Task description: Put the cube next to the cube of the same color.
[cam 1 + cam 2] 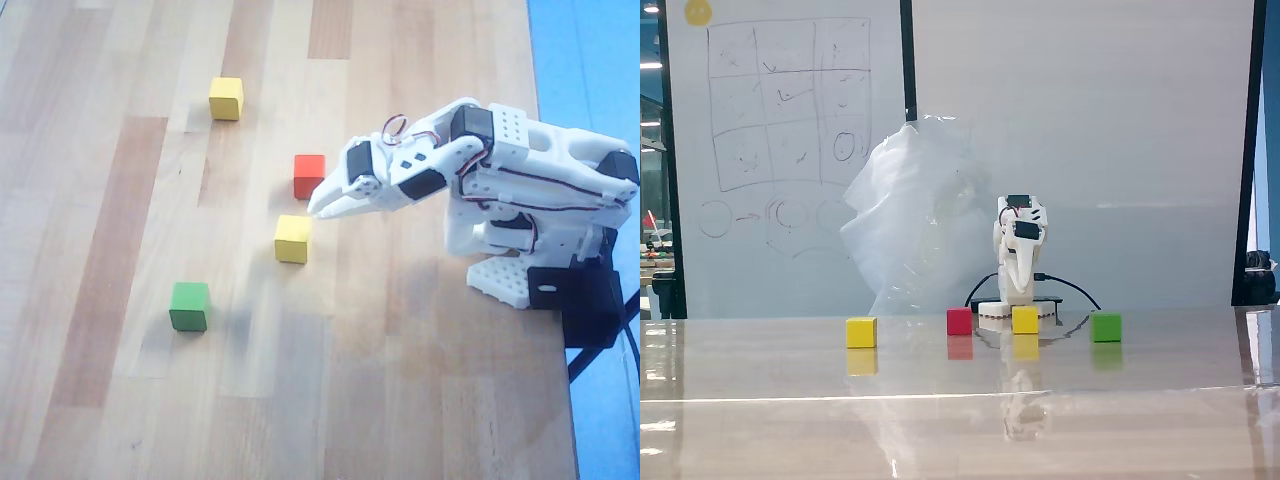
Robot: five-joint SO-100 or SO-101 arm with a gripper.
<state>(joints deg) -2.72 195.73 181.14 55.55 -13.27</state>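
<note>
Cubes sit apart on the wooden table (420, 400), each flat on a face and roughly square to the plank grain, with no long axis to speak of. Going left to right in the overhead view: the green cube (189, 306) lies well out from the jaws; the far yellow cube (226, 98) sits well apart beyond them; the near yellow cube (292, 239) rests just beside the tip; the red cube (309, 176) lies close by. The gripper (318, 208) is clenched to a point, empty, touching nothing.
</note>
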